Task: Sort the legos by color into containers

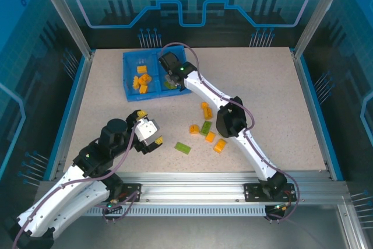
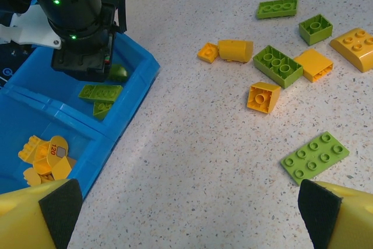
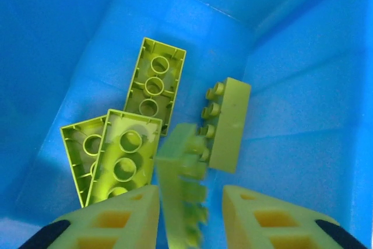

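2 pincers gape: left pincer (image 2: 187, 211) wide, right pincer (image 3: 190, 205) loosely around studded green lego (image 3: 176, 158).

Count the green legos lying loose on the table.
4, by the left wrist view: a flat plate nearest the camera, a long brick among orange pieces, a square brick and a narrow plate behind them. Others may hide under the right arm.

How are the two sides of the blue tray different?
The left side holds orange bricks; the right side holds green bricks. The right tool hangs over the right side, with nothing over the left side. Both sides are blue and share one tray.
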Controlling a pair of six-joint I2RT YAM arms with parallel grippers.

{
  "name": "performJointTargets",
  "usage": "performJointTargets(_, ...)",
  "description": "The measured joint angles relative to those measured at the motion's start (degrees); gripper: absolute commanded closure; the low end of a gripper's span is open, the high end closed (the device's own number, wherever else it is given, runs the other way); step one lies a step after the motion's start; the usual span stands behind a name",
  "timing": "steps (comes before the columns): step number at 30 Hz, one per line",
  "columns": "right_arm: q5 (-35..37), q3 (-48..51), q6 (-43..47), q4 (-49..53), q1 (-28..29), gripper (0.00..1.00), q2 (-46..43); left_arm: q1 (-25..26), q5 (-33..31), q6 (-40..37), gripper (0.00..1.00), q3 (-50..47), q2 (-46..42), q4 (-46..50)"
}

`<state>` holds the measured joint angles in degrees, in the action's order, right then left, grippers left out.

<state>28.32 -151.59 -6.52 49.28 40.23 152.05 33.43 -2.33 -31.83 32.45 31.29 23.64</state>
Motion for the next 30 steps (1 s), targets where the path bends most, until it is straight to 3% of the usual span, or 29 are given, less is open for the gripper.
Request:
performJointTargets(8, -2.03, 2.78, -2.10, 1.92, -0.04, 0.65, -5.88, -0.68, 0.28, 0.42, 0.01, -0.04, 0.92, -0.09)
performJointTargets(14, -10.58, 20.39, -5.44, 0.33, -0.48, 0.59, -27.21, -1.03, -0.07, 6.64, 0.01, 0.33, 1.62, -1.46)
performJointTargets(18, -19.28, 37.81, -7.54, -3.19, -3.19, 0.51, -47.98, -1.07, -1.03, 20.22, 0.01, 6.56, 7.85, -0.92)
performJointTargets(24, -24.81, 65.16, -10.75, -7.23, -11.08, 0.29, -77.15, 0.96, -4.00, 48.74, 0.15, 18.58, 22.69, -0.44)
performJointTargets(30, -26.86, 85.05, -13.81, -4.26, -12.59, 0.04, -94.03, 5.77, -4.98, 68.85, 0.16, 27.43, 42.38, 1.95)
